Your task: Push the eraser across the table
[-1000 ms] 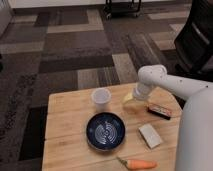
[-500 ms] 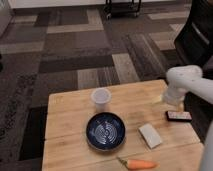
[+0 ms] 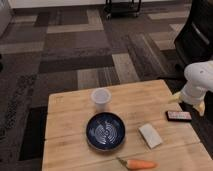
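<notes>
The eraser (image 3: 179, 115), a small flat black bar with reddish and white marks, lies near the right edge of the light wooden table (image 3: 70, 107). My gripper (image 3: 187, 103), at the end of the white arm (image 3: 201, 80), hangs well above and behind the eraser at the table's right edge. Yellowish parts show on either side of the wrist. It does not touch the eraser.
A white cup (image 3: 101, 97) stands at the table's middle back. A dark blue bowl (image 3: 106, 131) sits in front of it. A pale block (image 3: 150, 135) lies right of the bowl and a carrot (image 3: 140, 164) at the front edge. A black chair (image 3: 200, 35) stands beyond the right side.
The arm swept from the table's middle right out to its right edge, and the eraser slid right with it. In the last half second the eraser barely moved.
</notes>
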`<state>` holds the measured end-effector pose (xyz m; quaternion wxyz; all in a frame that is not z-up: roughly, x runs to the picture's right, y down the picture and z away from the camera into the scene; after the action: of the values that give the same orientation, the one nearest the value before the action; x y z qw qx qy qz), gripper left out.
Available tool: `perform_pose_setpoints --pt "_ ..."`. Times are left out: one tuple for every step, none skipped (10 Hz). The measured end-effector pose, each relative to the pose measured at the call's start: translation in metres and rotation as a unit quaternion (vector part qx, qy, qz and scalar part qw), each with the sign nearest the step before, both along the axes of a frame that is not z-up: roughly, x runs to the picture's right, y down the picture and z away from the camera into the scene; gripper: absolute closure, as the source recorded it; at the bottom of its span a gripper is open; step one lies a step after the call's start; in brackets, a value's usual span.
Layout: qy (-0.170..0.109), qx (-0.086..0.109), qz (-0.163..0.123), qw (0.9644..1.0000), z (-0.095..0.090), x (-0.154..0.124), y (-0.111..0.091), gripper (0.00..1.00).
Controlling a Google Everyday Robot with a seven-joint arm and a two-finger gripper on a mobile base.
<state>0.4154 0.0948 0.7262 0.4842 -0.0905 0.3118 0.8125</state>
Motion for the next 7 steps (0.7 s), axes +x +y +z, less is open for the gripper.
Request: perform_pose_setpoints --pt "0.000 0.000 0.000 1.0000 0.000 0.000 0.000 0.20" --pt "0.001 -0.002 -0.002 1.0000 0.002 0.000 0.002 0.20" --pt "-0.002 -0.002 -0.010 0.9999 0.006 -0.004 0.003 0.20" --pt "-0.026 0.011 -0.029 0.9992 0.020 -0.027 -0.003 0.20" --pt "-0.037 0.015 -0.037 0.9985 0.023 -0.037 -0.004 0.20" --pt "-0.071 0.034 -0.056 0.9953 0.027 -0.062 -0.012 0.20" --pt "-0.098 0.047 -0.068 0.9918 0.028 -0.080 -0.016 0.20"
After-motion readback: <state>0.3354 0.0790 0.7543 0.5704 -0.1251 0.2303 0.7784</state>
